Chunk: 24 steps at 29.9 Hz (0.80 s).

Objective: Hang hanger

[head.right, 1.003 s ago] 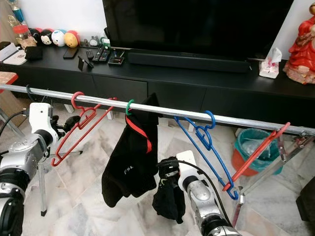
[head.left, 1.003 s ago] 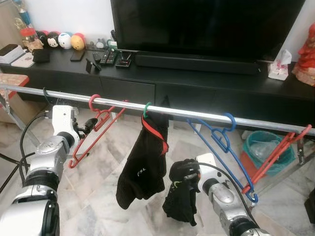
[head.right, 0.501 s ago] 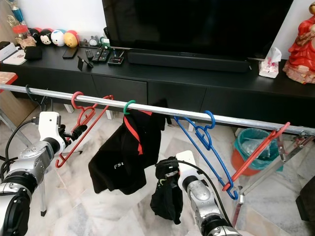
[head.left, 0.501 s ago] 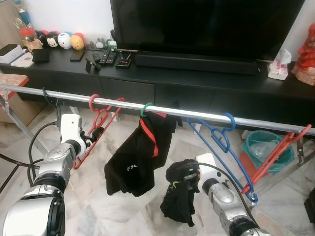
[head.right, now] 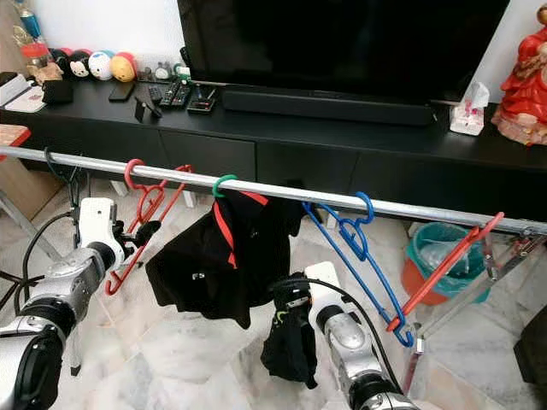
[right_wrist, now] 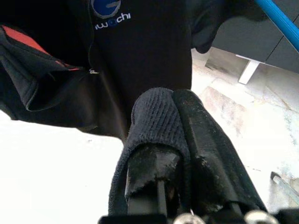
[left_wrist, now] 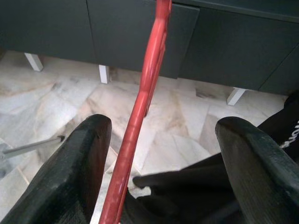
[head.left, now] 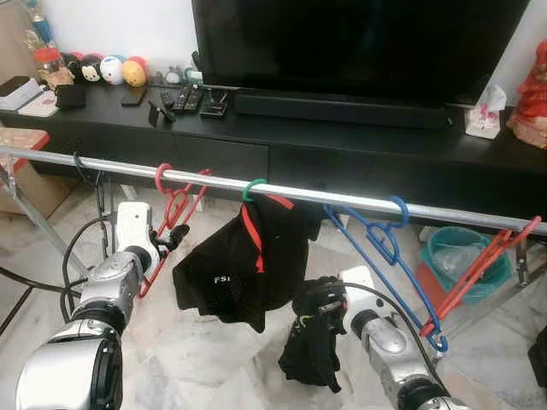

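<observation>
The rail (head.left: 282, 191) is the landmark, a silver bar running across the scene in front of the black tabletop (head.left: 359, 128) that carries the TV. The red hanger (head.left: 175, 205) already has its hook over the rail, toward the rail's left end, and its body slopes down and to the left from there, so its long axis runs steeply downward away from the bar. The left gripper (head.left: 173, 239) sits just below the rail at that sloping arm; in the left wrist view its two fingers (left_wrist: 70, 177) stand apart with the red bar passing between them, close to one finger and clear of the other, so it grips nothing at this moment. Right of the red hanger, a green hook (head.left: 254, 187) holds a black garment (head.left: 248, 265) that hangs below the rail. The right gripper (head.left: 320, 312) is lower and further right, beneath the rail between the garment and the blue hanger (head.left: 385, 248), with its fingers closed on a black cloth (head.left: 309, 350) that dangles from it. The left arm is plainly the nearer one to the red hanger, which looks to be seated and was already hanging before, and a withdrawal would need to run along the hanger's slope to avoid dragging it off the bar.
</observation>
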Available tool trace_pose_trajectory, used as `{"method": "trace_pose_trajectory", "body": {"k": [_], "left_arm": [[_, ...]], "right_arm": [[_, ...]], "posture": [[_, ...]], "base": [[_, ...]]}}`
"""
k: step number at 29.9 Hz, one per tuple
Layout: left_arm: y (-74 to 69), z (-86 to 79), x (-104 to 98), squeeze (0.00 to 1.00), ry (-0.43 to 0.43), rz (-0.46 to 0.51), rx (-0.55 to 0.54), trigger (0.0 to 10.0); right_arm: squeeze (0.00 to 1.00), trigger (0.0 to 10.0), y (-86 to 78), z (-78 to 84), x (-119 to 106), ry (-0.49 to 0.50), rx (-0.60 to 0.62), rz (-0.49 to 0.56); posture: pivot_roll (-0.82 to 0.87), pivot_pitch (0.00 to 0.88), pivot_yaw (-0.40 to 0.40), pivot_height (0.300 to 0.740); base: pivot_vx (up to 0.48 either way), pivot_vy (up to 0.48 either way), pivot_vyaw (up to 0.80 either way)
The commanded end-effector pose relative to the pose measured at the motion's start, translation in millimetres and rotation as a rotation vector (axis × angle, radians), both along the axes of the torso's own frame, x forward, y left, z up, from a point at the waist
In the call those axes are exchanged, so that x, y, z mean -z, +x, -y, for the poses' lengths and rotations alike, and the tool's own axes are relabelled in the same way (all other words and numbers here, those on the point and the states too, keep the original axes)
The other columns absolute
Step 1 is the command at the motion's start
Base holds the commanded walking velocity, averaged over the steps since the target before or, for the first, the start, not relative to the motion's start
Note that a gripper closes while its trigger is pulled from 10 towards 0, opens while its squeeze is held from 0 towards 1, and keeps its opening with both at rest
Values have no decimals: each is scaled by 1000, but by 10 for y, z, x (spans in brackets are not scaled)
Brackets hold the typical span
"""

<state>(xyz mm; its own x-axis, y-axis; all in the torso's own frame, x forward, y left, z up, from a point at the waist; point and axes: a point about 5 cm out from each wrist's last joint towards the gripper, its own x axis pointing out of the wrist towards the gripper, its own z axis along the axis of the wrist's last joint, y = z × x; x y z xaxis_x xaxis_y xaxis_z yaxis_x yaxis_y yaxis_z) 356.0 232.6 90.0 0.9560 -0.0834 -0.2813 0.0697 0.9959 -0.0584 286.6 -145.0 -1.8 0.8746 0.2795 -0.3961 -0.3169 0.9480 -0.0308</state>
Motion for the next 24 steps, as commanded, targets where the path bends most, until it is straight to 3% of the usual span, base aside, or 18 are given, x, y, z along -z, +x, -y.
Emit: {"method": "trace_pose_trajectory", "body": {"k": [1, 7, 12, 24], "left_arm": [[-10, 21, 36, 0, 28, -15, -3, 10000], [-103, 95, 211, 0, 8, -51, -3, 10000], [-100, 100, 206, 0, 0, -31, -33, 10000], [-47, 80, 98, 0, 143, 49, -119, 10000]], "right_arm": [[0, 10000, 48, -20, -60, -2, -15, 30], [0, 10000, 47, -24, -61, -1, -18, 32], [0, 10000, 42, -32, -56, 1, -21, 30], [0, 10000, 41, -50, -58, 1, -22, 33]], "posture": [[-53, 0, 16, 740], [-56, 0, 17, 740], [-51, 0, 14, 740], [-52, 0, 15, 740]], "base": [[0, 0, 0], [0, 0, 0], [0, 0, 0], [0, 0, 0]]}}
